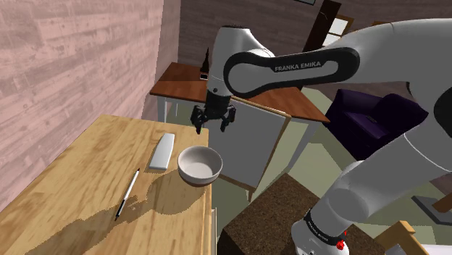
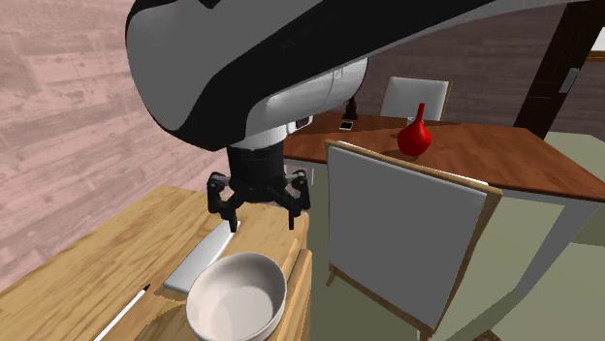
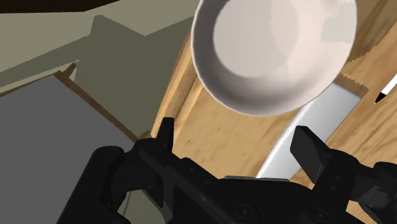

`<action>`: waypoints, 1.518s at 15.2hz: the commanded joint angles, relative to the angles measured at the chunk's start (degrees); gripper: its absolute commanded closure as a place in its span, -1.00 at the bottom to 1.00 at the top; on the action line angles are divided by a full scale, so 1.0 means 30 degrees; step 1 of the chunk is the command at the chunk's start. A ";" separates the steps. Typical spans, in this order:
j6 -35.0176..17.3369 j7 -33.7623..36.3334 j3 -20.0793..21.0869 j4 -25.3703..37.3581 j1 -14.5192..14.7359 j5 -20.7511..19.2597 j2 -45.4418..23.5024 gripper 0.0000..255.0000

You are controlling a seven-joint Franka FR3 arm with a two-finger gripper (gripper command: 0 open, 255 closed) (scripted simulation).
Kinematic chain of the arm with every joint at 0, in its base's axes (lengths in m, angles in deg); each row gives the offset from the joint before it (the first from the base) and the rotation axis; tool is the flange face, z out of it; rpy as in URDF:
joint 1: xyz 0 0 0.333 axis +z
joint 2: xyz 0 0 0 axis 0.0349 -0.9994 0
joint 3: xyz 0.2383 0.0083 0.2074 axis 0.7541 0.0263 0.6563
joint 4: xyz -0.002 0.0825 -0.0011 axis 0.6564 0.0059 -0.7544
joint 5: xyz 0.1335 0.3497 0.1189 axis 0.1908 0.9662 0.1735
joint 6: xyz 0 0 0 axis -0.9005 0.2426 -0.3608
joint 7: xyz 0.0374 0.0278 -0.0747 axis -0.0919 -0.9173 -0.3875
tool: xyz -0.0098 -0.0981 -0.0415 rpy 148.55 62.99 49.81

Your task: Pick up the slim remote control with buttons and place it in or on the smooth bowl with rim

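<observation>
Wooden table point(image 1: 87, 170); claw point(image 1: 211, 128) spread wide, empty

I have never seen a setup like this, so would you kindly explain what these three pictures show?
It is a white robot arm on a stand, in a simulated house. One picture looks down from beside the stand, another from a second outside camera, the third from a camera on the hand. Its black end effector is open and holds nothing, hanging above a wooden table. There lie a grey remote control, a white bowl and a pen.
</observation>
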 commanded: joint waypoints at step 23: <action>-0.1867 1.2278 -0.0071 1.0110 0.2666 -0.6879 -1.4601 -1.00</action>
